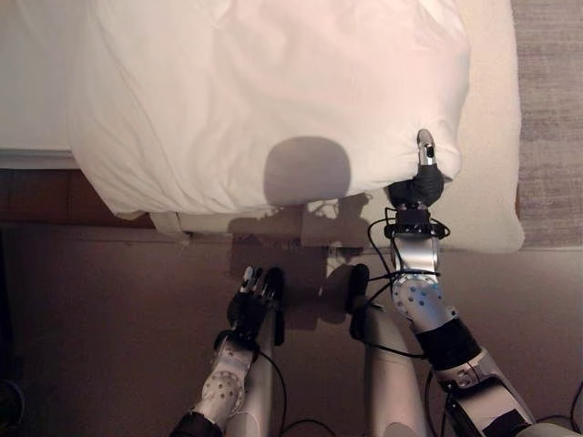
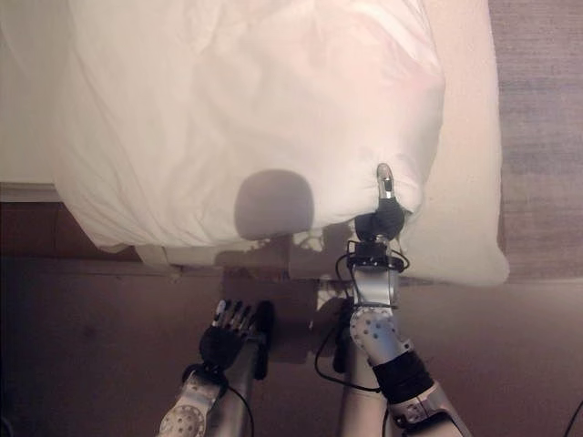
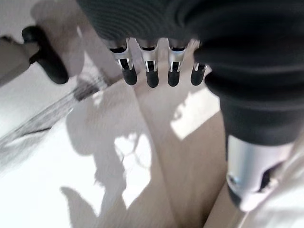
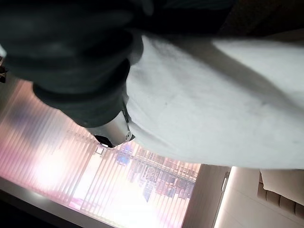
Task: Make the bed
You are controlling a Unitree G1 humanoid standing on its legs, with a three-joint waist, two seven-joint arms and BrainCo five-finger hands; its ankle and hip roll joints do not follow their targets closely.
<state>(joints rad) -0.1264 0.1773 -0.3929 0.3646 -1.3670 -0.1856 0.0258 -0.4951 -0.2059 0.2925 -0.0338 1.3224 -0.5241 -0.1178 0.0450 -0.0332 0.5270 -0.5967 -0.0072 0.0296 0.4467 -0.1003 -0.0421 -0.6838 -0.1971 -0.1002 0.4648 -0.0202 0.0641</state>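
A white duvet (image 1: 264, 91) lies rumpled across the bed, its near edge hanging over the bed's side. My right hand (image 1: 417, 188) is at the duvet's near right corner. Its thumb (image 1: 425, 146) lies on top of the cloth, which puckers around it, and its fingers are hidden under the edge. In the right wrist view the white duvet (image 4: 213, 104) hangs right beside the hand. My left hand (image 1: 253, 296) hangs low in front of the bed, well short of the duvet, with its fingers (image 3: 152, 78) straight and nothing in them.
A cream sheet (image 1: 492, 137) shows past the duvet's right edge, with grey carpet (image 1: 551, 109) beyond it. The bed's dark wooden side (image 1: 36, 196) runs along the left, and brown floor (image 1: 109, 319) lies between me and the bed.
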